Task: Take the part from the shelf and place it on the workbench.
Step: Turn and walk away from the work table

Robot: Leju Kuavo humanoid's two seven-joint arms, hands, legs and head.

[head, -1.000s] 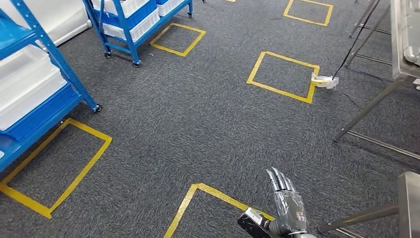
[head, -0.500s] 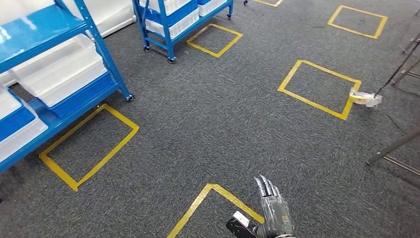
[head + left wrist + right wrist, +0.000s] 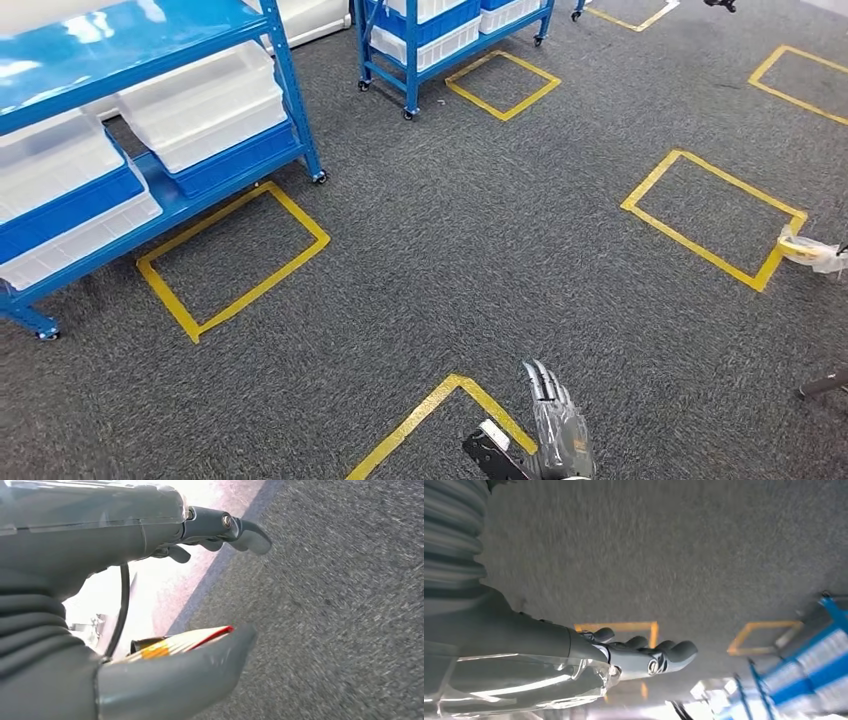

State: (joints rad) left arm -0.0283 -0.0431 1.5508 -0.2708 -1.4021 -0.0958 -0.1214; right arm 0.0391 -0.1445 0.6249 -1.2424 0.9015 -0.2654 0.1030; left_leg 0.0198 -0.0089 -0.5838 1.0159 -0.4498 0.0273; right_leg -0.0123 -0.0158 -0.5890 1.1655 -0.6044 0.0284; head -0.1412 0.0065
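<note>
A blue shelf [image 3: 290, 110] stands at the far left with white and blue bins [image 3: 205, 100] on its levels; I cannot tell what the bins hold. My right hand [image 3: 557, 432] hangs low near the bottom edge over the grey carpet, fingers straight and holding nothing. The right wrist view shows that same right hand [image 3: 624, 660] with its fingers extended and bare. In the left wrist view my left hand [image 3: 90, 545] has its thumb [image 3: 175, 675] well apart from its fingers [image 3: 225, 527], with nothing between them.
A second blue wheeled shelf [image 3: 410, 60] with bins stands at the back centre. Yellow tape squares [image 3: 235, 260] mark the carpet, one just left of my right hand. A plastic-wrapped bundle [image 3: 812, 250] lies at the right edge.
The camera has turned: the whole scene has slid to the right, the shelves have come further into view and the metal bench legs have left it. My right hand stays low.
</note>
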